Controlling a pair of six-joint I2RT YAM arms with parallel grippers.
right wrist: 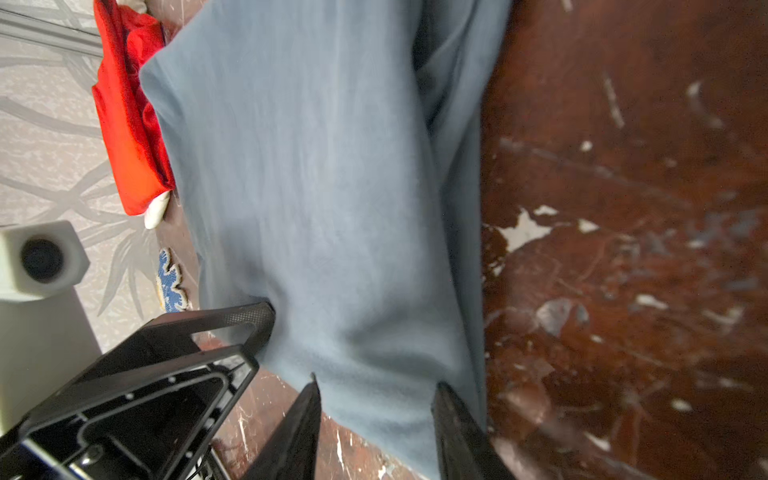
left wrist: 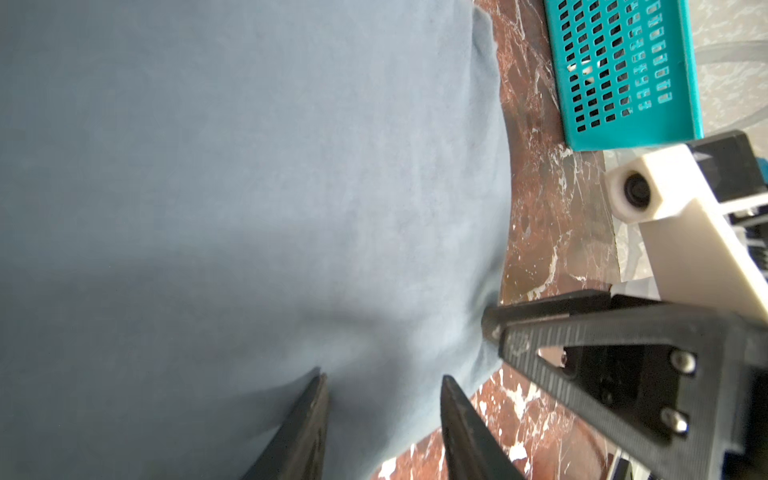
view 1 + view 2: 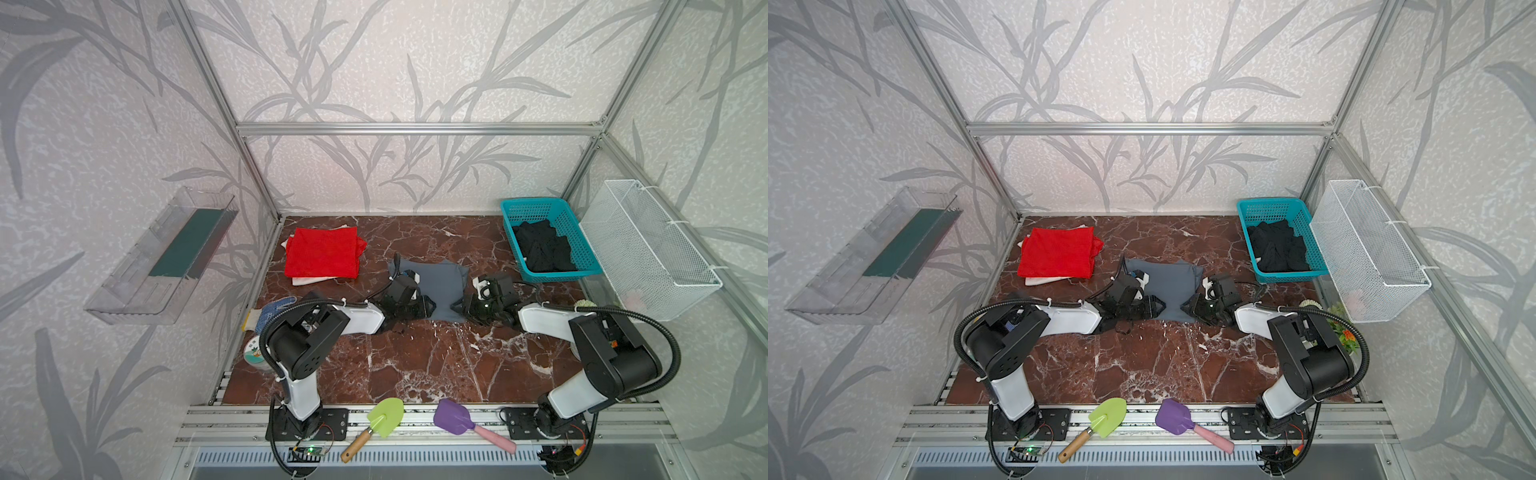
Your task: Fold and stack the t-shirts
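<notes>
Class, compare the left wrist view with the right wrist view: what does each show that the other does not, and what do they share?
Only the left wrist view: the teal basket, standing on the table past the shirt.
Only the right wrist view: the red t-shirt and the blue-and-white glove.
Both: the grey-blue t-shirt, the marble table, and the left tool and right tool, each part open at the shirt.
</notes>
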